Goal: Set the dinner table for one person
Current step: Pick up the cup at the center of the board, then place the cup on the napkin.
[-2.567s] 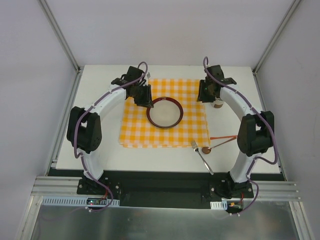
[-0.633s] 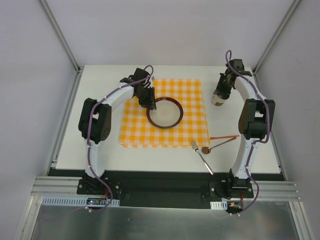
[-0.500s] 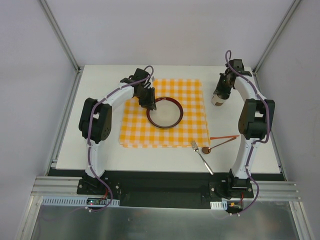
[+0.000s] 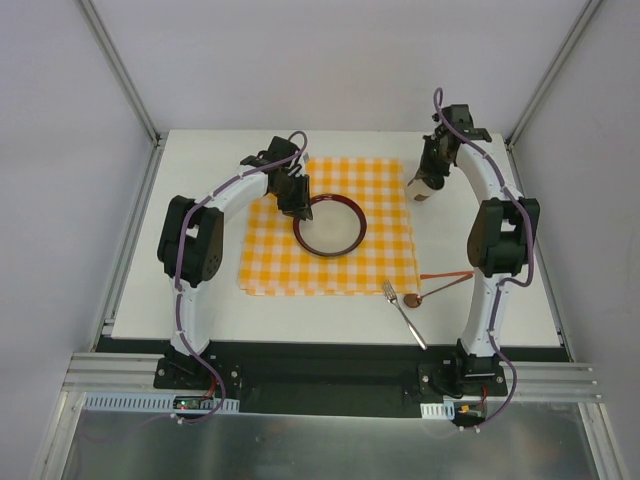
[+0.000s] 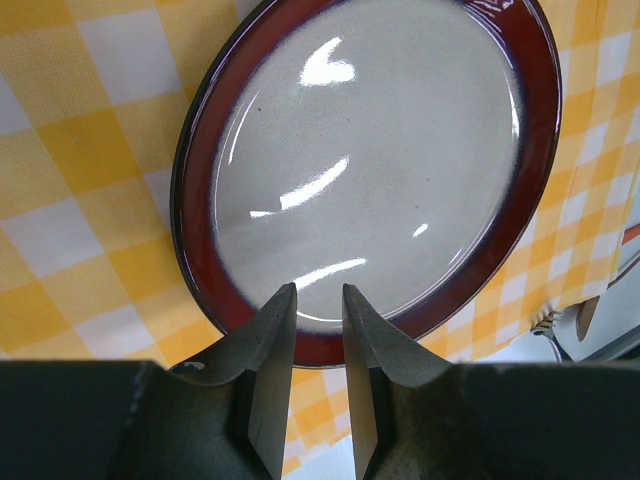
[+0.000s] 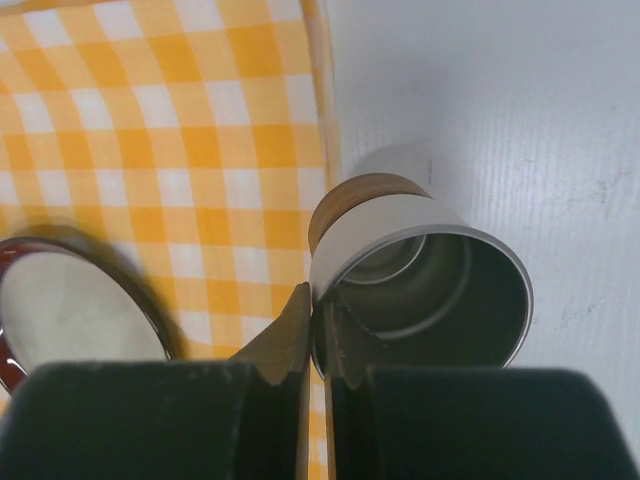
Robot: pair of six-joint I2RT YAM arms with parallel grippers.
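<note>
Top external, dinner table [image 4: 330,320], white, matte

Robot lab cell: bare white walls [image 4: 330,60], aluminium frame posts [image 4: 118,68], left arm [image 4: 225,192] and right arm [image 4: 490,180] bolted to a rail [image 4: 320,385].

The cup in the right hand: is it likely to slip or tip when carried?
The cup looks smooth and glossy, so it may slip. The right hand pinches only one wall at the rim, so it could swing or tilt. It seems hollow and empty, probably light.
</note>
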